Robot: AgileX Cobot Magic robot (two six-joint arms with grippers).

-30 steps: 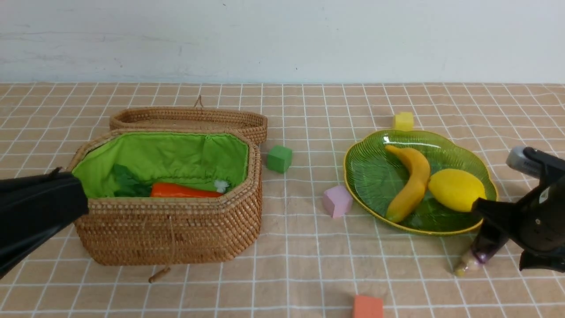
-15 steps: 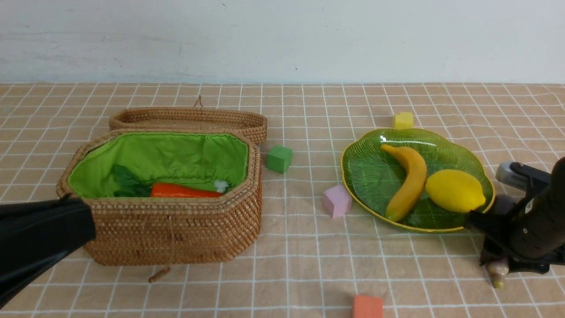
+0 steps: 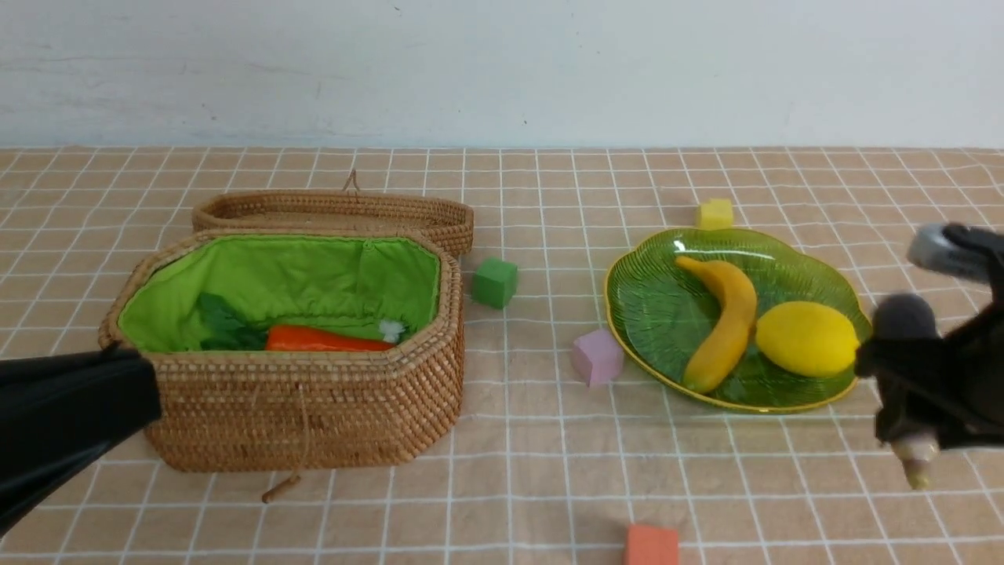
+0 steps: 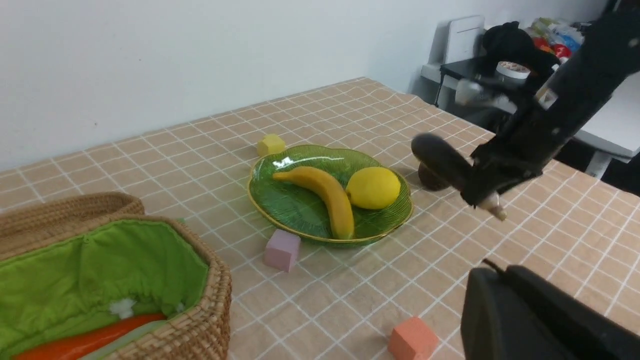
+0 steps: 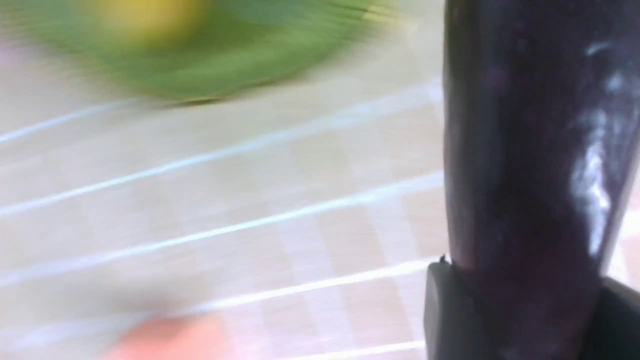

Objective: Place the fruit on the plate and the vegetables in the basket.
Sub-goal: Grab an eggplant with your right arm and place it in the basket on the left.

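Observation:
My right gripper (image 3: 916, 396) is shut on a glossy dark purple eggplant (image 3: 902, 315), held clear of the cloth just right of the green glass plate (image 3: 651, 314). The eggplant (image 4: 440, 159) hangs tilted, pale stem end down, and fills the right part of the right wrist view (image 5: 525, 150). A banana (image 3: 725, 322) and a lemon (image 3: 806, 339) lie on the plate. The wicker basket (image 3: 314, 416) with green lining holds an orange carrot (image 3: 325, 339) with green leaves. My left gripper (image 3: 149, 384) is shut and empty beside the basket's left front corner.
The shallow wicker lid (image 3: 337, 212) lies behind the basket. Foam cubes are scattered about: green (image 3: 495, 282) right of the basket, pink (image 3: 598, 357) at the plate's left edge, yellow (image 3: 715, 213) behind the plate, orange (image 3: 652, 545) at the front edge.
My right gripper has closed on the eggplant and lifted it off the cloth. The plate was nudged slightly left. My left arm has barely moved.

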